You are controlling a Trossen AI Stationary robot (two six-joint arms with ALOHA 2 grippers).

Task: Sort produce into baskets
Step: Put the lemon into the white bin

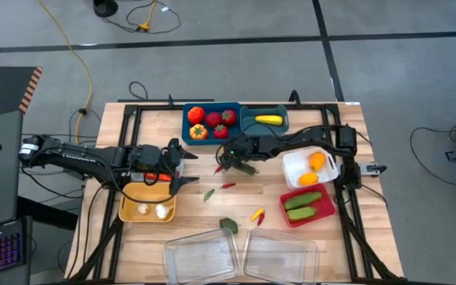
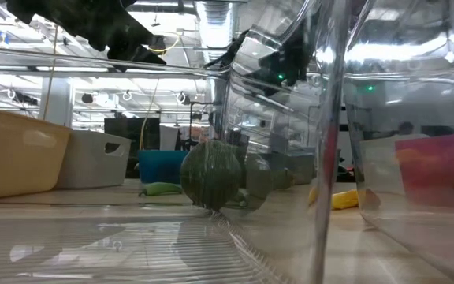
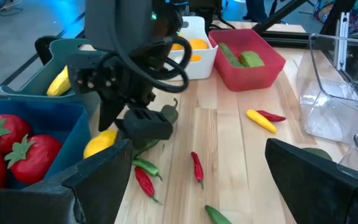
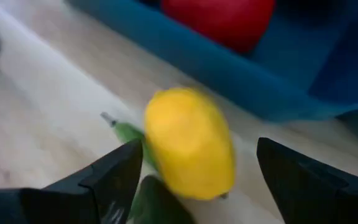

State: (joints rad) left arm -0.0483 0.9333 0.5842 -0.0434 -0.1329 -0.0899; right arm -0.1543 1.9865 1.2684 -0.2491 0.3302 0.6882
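Note:
A yellow toy fruit (image 4: pixel 188 143) lies on the table just in front of the blue bin (image 1: pixel 210 120), which holds red tomatoes and an orange pepper. My right gripper (image 4: pixel 194 149) stands open over it and slants down, one finger on each side, touching nothing. The left wrist view shows the same fruit (image 3: pixel 101 143) beside that gripper (image 3: pixel 145 124). My left gripper (image 1: pixel 182 166) waits open above the far edge of the tan-yellow bin (image 1: pixel 147 204). Loose chilies lie mid-table: green (image 1: pixel 209 194), red (image 1: pixel 228 185) and a yellow and red pair (image 1: pixel 257 214).
A teal bin (image 1: pixel 265 120) holds a yellow piece. At the right, a white bin (image 1: pixel 311 168) holds orange fruit and a red bin (image 1: pixel 307 206) holds green ones. Two clear trays (image 1: pixel 200 257) (image 1: pixel 279 255) stand at the near edge. A dark green piece (image 1: pixel 228 226) lies by them.

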